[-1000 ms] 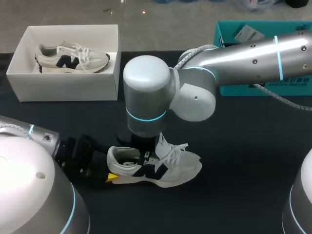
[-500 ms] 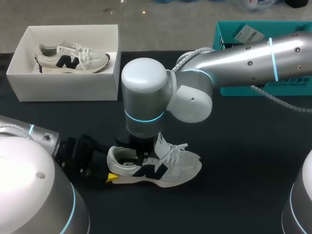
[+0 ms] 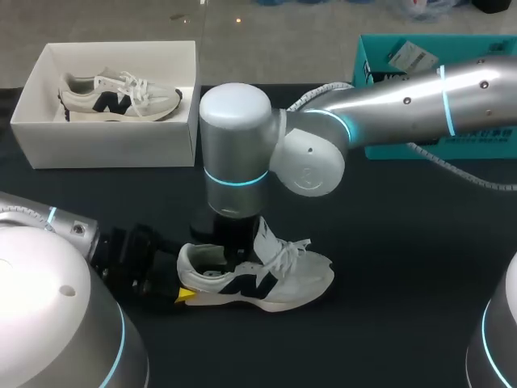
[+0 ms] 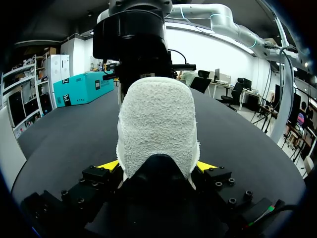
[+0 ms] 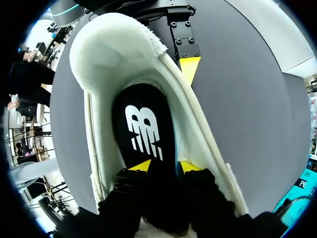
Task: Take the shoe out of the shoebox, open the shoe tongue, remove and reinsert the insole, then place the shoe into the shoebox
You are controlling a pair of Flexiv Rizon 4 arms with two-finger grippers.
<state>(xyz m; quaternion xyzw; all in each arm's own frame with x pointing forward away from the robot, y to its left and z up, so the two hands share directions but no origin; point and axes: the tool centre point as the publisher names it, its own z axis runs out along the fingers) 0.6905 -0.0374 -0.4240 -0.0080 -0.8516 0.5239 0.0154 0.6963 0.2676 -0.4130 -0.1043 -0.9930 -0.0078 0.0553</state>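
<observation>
While the white sneaker with a dark side logo (image 3: pixel 279 279) lies out on the black desk (image 3: pixel 404 307), heel pinched by the left gripper (image 4: pixel 158 167), the right gripper (image 5: pixel 166 166) sits in its opening over the black insole (image 5: pixel 143 126); cannot tell its grip. Tongue up. Insole not yet out; reinsertion and boxing remain. White cardboard shoebox (image 3: pixel 113 145) stands well apart from both grippers, with bare desk between.

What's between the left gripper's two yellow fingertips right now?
The heel of the white sneaker, with one tip of the left gripper touching each side; the left wrist view shows it.
</observation>
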